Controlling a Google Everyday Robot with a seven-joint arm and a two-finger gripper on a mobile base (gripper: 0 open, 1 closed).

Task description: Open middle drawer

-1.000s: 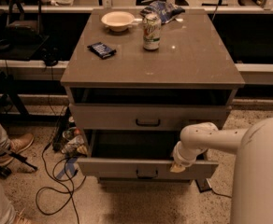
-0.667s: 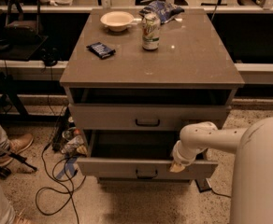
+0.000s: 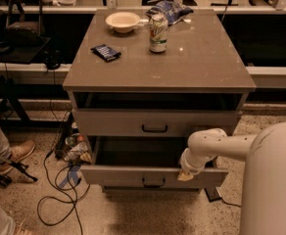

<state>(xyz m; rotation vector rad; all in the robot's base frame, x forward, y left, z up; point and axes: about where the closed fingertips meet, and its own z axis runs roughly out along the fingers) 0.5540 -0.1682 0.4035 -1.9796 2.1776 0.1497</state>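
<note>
Nothing that I can see has moved since a second ago: my gripper (image 3: 185,174) sits at the same spot on the top edge of the middle drawer (image 3: 118,176), and the drawer stands out just as far as it did. The drawer is pulled well out of the cabinet (image 3: 202,62), with its dark inside showing behind the front. Its black loop handle (image 3: 153,181) lies at about 9 o'clock from my gripper, near but apart from it. I cannot tell how far my gripper is open or whether it has hold of the edge. My white arm (image 3: 221,143) comes in from 3 o'clock and crosses the drawer's right end, hiding that corner of the inside. At 11 o'clock from my gripper the upper drawer (image 3: 108,123) stands out a little, with its own black handle (image 3: 154,128) at its middle. On the cabinet top, towards 12 o'clock, a soda can (image 3: 158,32) stands upright, with a cream bowl (image 3: 123,21) at its 10 o'clock, a blue chip bag (image 3: 170,10) behind it and a dark blue snack packet (image 3: 106,52) at its 8 o'clock. Out at 9 o'clock, black cables (image 3: 59,199) trail over the floor beside the cabinet, and farther out is a person's brown shoe (image 3: 15,153).
</note>
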